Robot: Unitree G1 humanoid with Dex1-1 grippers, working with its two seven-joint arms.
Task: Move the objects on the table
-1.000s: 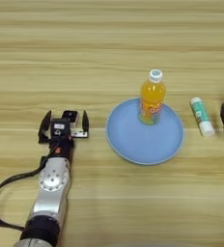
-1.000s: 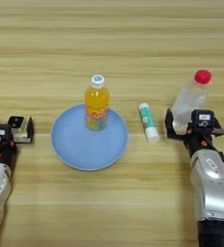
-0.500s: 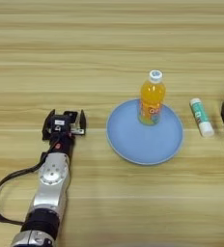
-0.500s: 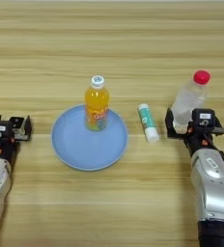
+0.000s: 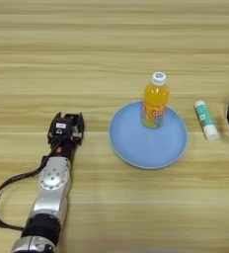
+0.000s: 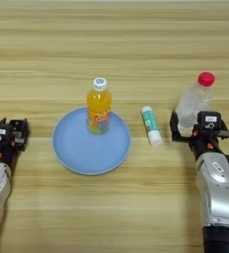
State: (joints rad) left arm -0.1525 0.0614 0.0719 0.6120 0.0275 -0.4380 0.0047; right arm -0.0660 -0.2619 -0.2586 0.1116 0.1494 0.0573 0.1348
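The table [image 5: 111, 44] was light-brown wood, its plank grain running across the view and filling it edge to edge; nothing of the room beyond showed. A blue plate [image 6: 72, 153] lay near the middle, and the orange bottle [image 6: 98, 106] stood upright on its far part, white cap on top. Just right of the plate, apart from it, a small white-and-green tube [image 6: 151, 125] lay on its side on the wood.

The water bottle [image 6: 192, 101] with its red cap stood upright at the right. The right gripper [image 6: 191, 129] stood wide open at its base, 1 black finger on either side.

The left gripper [image 5: 66, 131] rested on the table well left of the plate, holding nothing, its 2 fingers close together; whether they were fully closed I cannot tell.
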